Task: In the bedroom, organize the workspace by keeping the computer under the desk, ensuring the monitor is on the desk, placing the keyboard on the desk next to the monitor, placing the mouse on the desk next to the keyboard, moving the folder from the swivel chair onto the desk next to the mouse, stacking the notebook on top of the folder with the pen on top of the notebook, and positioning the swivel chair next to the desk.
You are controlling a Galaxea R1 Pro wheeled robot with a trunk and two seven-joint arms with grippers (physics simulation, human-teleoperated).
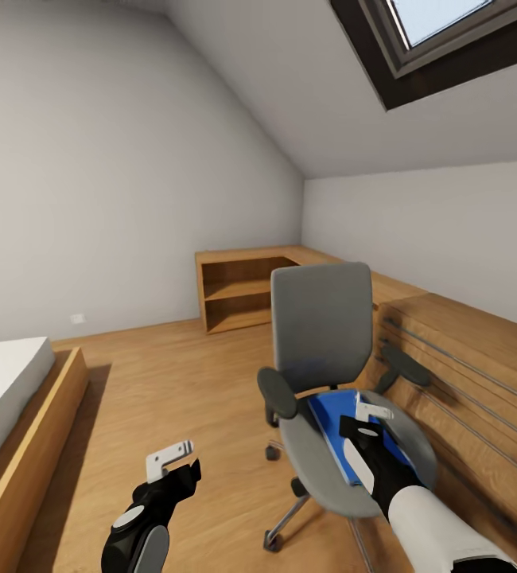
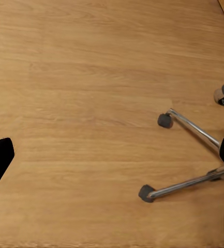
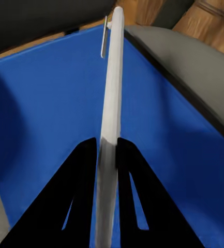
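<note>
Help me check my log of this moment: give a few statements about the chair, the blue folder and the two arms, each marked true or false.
1. The flat bright blue folder lies on the seat of the grey padded swivel chair. True.
2. The right gripper has its jaws shut on a thin pale pen. True.
3. The left gripper holds the folder. False: it hangs over bare wood floor beside the chair's chrome base.
4. The chair lies tipped over. False: it stands upright on its castors.
5. The low light-wood shelf unit behind the chair is full of books. False: its shelves look bare.
</note>
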